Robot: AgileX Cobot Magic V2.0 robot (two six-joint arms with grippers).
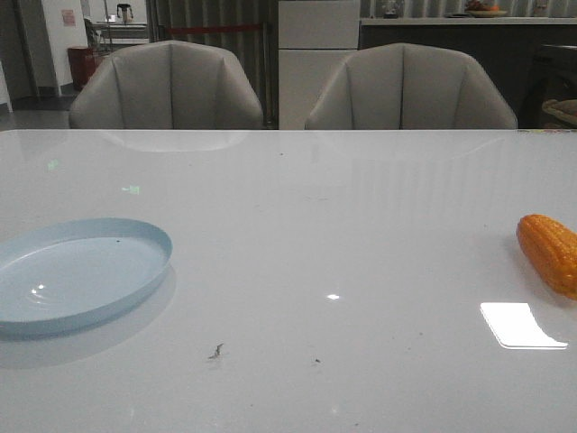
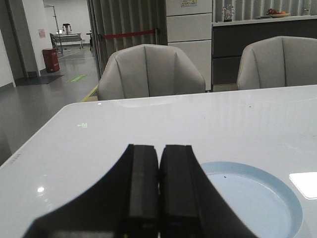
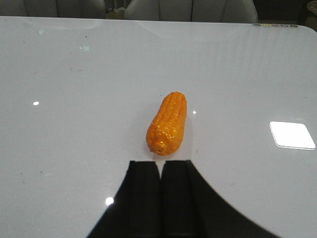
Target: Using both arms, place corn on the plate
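Fingers of right gripper pressed together, nothing between them. Hovering just short of the corn, cob directly ahead along the gripper's own line. Long axis of cob running nearly in line with the fingers, tilted a little; blunt end toward the tool, not touching. From the front, corn lying on its side at the far right edge of view, partly cut off by the frame.

Left gripper likewise closed, empty, poised over the near rim of the plate. Plate sitting flat at the left of the table, bare, pale blue.

Corn and plate well apart, opposite sides of the table. Right arm clearly nearer the corn; left arm nearer the plate. Neither arm visible in the front view.

Judgement: pick not yet begun. Jaws to be parted first. With cob lying lengthwise to the fingers, no wrist turn probably needed to close across the narrow girth rather than end to end. Rounded body likely to roll on this surface if nudged.

Surface: white, glossy, smooth; bright rectangular reflection just near-side of the corn, a few dark specks mid-table.

Room: two grey padded chairs behind the far edge, white cabinet between them, dark counter at far right.
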